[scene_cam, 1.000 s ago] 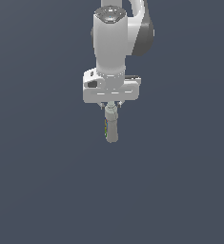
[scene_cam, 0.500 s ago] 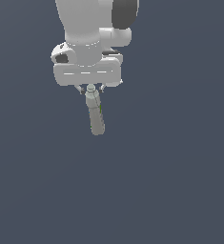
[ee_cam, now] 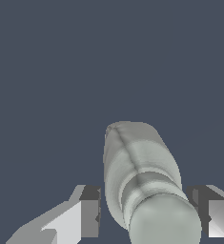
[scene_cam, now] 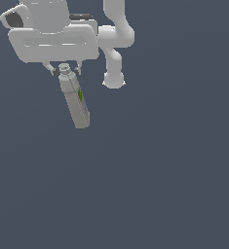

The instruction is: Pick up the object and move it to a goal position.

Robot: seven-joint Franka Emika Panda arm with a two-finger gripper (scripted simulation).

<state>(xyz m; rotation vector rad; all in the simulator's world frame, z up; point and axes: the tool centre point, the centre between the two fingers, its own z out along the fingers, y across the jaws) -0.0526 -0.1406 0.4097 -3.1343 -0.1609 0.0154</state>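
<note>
The object [scene_cam: 76, 104] is a slim grey-beige bottle with a rounded grey cap and a green mark on its label. It hangs in the air, with its base tilted toward the exterior view's right. My gripper [scene_cam: 66, 72] is shut on the object at its cap end, and the white hand sits above it at the exterior view's upper left. In the wrist view the object [ee_cam: 137, 162] runs away from the camera between the two fingers [ee_cam: 89, 212], cap end nearest. My gripper [ee_cam: 147, 214] holds it off the floor.
The arm's white links and base [scene_cam: 113, 53] stand behind the hand, toward the exterior view's right. A plain dark blue-grey floor [scene_cam: 164, 185] fills the remainder of both views.
The hand with the bottle has moved toward the exterior view's left and upward, appearing larger. The bottle now hangs more tilted. The arm's rear links have come into sight.
</note>
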